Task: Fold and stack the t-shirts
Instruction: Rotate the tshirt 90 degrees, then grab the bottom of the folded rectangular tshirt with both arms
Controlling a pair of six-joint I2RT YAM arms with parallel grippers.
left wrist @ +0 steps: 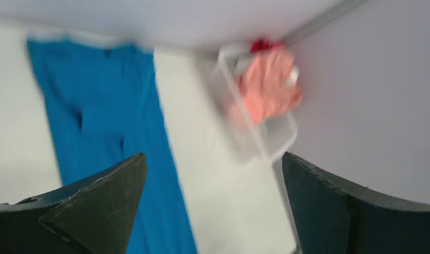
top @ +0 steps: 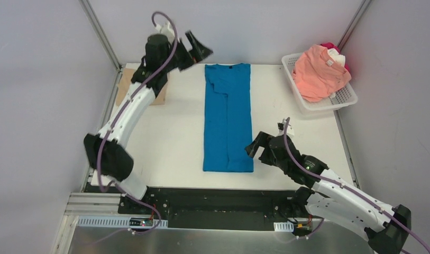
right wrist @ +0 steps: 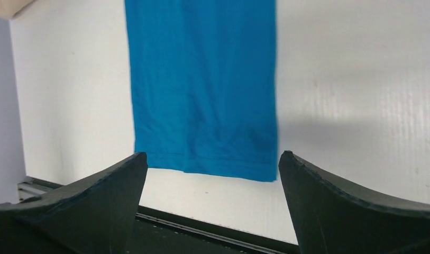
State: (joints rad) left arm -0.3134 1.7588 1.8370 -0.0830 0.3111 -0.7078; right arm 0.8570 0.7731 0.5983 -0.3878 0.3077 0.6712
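Note:
A bright blue t-shirt (top: pixel 228 117) lies flat in the middle of the table, folded lengthwise into a long strip with its collar at the far end. My left gripper (top: pixel 195 52) hangs open in the air to the left of the collar, empty; its wrist view (left wrist: pixel 213 156) is blurred and shows the blue t-shirt (left wrist: pixel 107 137) below. My right gripper (top: pixel 256 152) stands open just right of the hem's near right corner, holding nothing. In the right wrist view the hem (right wrist: pixel 202 159) lies ahead of the open right gripper (right wrist: pixel 213 153). A tan t-shirt (top: pixel 125 87) lies at the back left, partly under the left arm.
A white lattice basket (top: pixel 344 98) stands at the back right corner, holding a salmon-pink t-shirt (top: pixel 319 71) over a white (top: pixel 337 58) and a red one (top: pixel 329 47). The table's near edge meets a black rail (top: pixel 212 198). Grey walls close in on three sides.

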